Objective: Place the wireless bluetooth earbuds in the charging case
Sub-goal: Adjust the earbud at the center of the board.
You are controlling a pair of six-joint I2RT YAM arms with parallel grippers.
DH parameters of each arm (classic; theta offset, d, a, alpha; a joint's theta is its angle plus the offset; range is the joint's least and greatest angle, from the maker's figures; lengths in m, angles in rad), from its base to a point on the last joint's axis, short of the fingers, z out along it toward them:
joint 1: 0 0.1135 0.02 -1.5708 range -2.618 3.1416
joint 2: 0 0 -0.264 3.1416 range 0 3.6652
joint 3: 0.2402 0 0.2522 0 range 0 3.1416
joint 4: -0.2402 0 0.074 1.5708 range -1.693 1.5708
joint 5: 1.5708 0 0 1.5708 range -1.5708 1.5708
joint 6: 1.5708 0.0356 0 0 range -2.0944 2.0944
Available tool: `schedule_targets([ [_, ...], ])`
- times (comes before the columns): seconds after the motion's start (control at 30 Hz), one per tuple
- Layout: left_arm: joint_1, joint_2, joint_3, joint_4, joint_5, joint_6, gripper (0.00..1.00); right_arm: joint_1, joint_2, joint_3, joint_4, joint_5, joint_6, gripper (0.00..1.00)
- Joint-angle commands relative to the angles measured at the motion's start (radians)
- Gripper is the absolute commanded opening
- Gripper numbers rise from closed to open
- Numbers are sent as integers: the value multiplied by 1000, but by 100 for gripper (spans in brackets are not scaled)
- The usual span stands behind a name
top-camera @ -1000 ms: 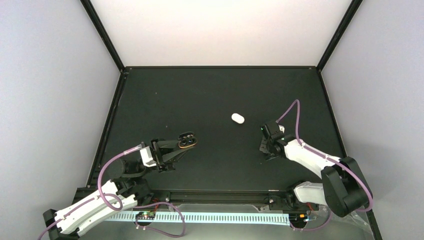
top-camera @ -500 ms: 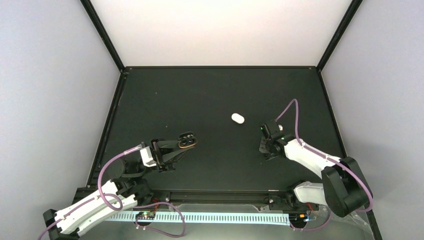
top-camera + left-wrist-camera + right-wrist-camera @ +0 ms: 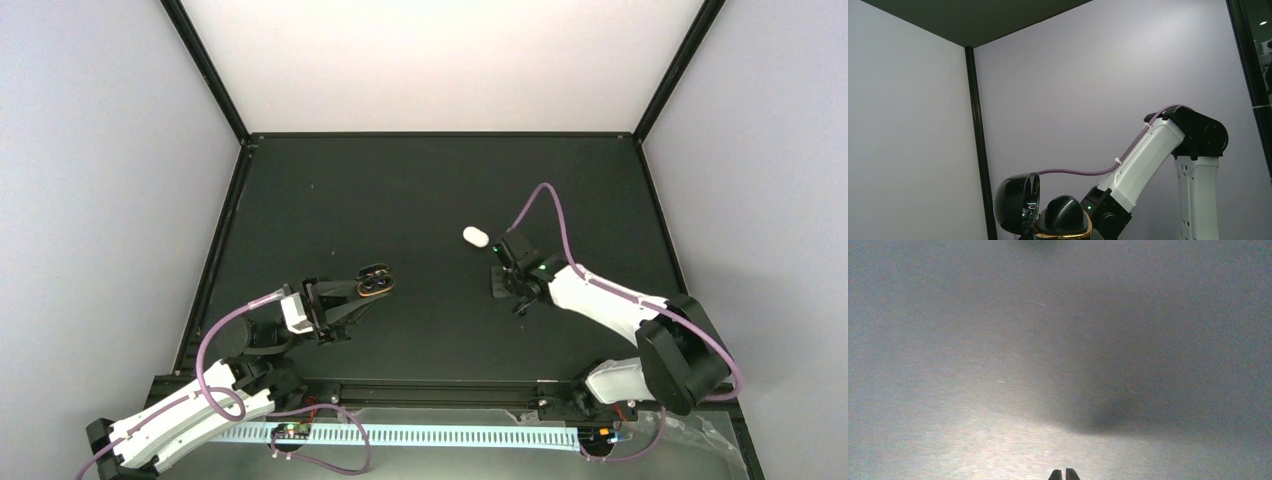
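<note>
No earbuds seem inserted yet, and none are visible; the white charging case (image 3: 476, 237) lies on the counter (image 3: 400, 190) near the right gripper (image 3: 498, 284), jaws together; the left gripper (image 3: 362, 290) has its jaws clamped on a black hinged puck (image 3: 376, 284).

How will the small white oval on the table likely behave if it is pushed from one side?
The white oval looks smooth and rounded, so it may slide or spin rather than tip. It seems small, so probably light. Its curved sides may slip out of a pinch.
</note>
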Motion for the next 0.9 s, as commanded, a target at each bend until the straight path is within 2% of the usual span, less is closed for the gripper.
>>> schedule_targets([
  [0.0,6,-8,7,-9,5,12,2,65,34,86,-17,35,-55,2],
  [0.07,6,-10,7,-15,2,14,2,65,19,77,-38,82,-5,12],
  [0.13,6,-14,7,-19,0,14,1,59,-13,55,-70,109,57,27],
  [0.23,6,-14,7,-23,-2,16,1,54,-64,-1,-117,121,147,38],
  [0.4,6,-11,9,-18,2,14,2,36,-120,-84,-135,156,219,48],
  [0.57,6,-11,10,-21,9,10,2,13,-79,-109,-98,117,213,44],
  [0.7,6,-20,10,-29,8,10,2,13,-48,-110,-44,72,181,31],
  [0.87,6,-20,10,-26,9,10,2,13,-9,-72,-14,33,107,22],
])
